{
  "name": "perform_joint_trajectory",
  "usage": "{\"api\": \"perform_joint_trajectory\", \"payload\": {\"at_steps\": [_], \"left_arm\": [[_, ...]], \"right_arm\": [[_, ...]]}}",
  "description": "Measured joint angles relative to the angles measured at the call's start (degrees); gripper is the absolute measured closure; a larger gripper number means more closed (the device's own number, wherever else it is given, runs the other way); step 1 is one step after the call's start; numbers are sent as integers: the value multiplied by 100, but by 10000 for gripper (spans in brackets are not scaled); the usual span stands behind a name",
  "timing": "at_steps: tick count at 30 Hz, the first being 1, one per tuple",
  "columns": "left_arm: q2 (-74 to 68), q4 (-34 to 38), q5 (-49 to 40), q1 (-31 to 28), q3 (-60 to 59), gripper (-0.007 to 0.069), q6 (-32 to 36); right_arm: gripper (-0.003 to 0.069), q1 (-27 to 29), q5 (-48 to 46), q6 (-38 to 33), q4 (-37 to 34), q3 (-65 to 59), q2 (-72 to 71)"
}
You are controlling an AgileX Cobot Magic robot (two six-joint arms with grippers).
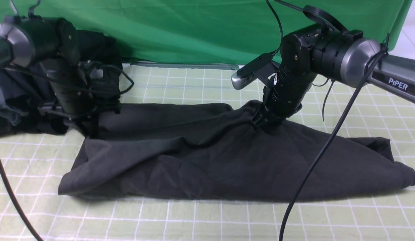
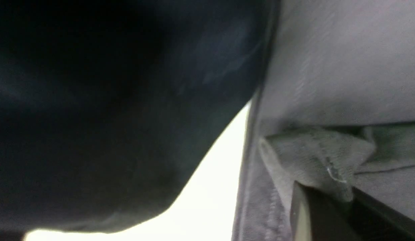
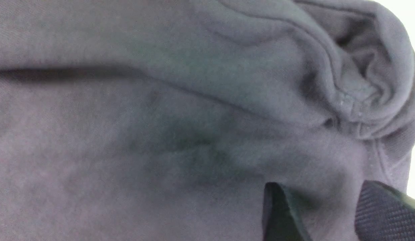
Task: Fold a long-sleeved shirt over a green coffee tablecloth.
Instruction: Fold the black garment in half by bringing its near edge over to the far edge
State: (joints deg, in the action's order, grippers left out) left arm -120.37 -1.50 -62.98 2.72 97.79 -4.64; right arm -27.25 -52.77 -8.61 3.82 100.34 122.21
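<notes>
The long-sleeved shirt lies as a long dark band across the green coffee tablecloth. Its neck and chest print are hidden. My left gripper is at the shirt's far left corner. In the left wrist view that gripper is shut on a small fold of the shirt. My right gripper presses into a raised bunch on the shirt's far edge, right of centre. In the right wrist view it stands open, its fingers apart with shirt cloth lying between them.
A heap of other dark garments sits at the far left behind the left arm. A plain green backdrop hangs along the back. A black cable from the right arm crosses in front of the shirt.
</notes>
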Motion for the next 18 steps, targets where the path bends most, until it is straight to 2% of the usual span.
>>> {"api": "perform_joint_trajectory", "payload": {"at_steps": [8,13,18], "left_arm": [[331,31,-212,0,798,611,596],[327,33,436,0,956,611,1092],[217,-21,461,5,956,611,1109]], "right_arm": [[349,0,0,0,0,0,0],[349,0,29,-5,0,103,0],[335,7,344,79,-2,111,0]]}}
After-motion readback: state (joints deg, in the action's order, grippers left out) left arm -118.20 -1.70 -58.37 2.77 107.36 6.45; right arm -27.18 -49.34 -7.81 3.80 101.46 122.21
